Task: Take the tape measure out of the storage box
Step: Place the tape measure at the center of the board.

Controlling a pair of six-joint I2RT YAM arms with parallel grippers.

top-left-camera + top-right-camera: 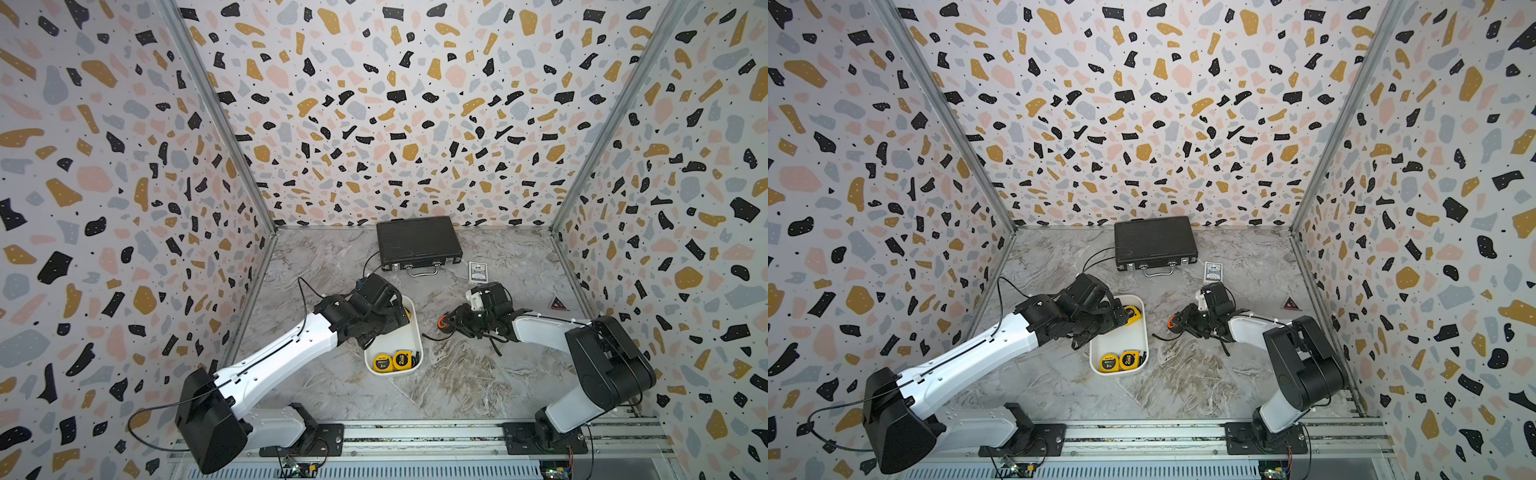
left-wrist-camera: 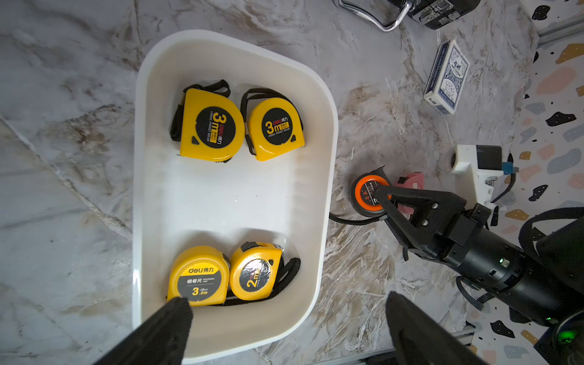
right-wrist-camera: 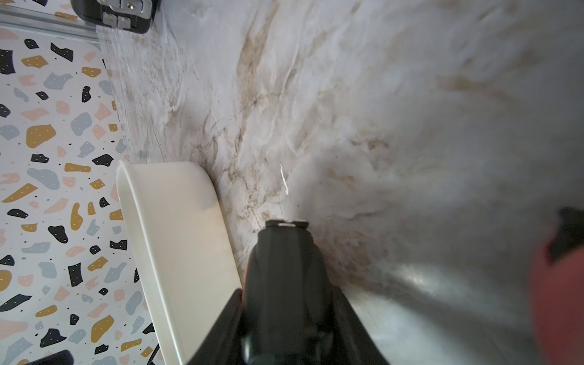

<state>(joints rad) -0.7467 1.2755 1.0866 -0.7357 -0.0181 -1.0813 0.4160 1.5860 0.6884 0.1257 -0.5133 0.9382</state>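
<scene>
The storage box, a shallow white tub, lies on the marble table and holds several yellow tape measures: one pair at one end and another pair at the other. My left gripper hangs open above the box's end, with nothing between its fingers. Just outside the box's right wall, my right gripper is shut on an orange-and-black tape measure, held on edge low at the table, its black strap trailing on the marble. In both top views this tape measure sits right of the box.
A black ribbed briefcase lies at the back wall, handle facing forward. A blue card box sits to its right, and a small red triangle lies farther right. A pink object lies just behind the right gripper.
</scene>
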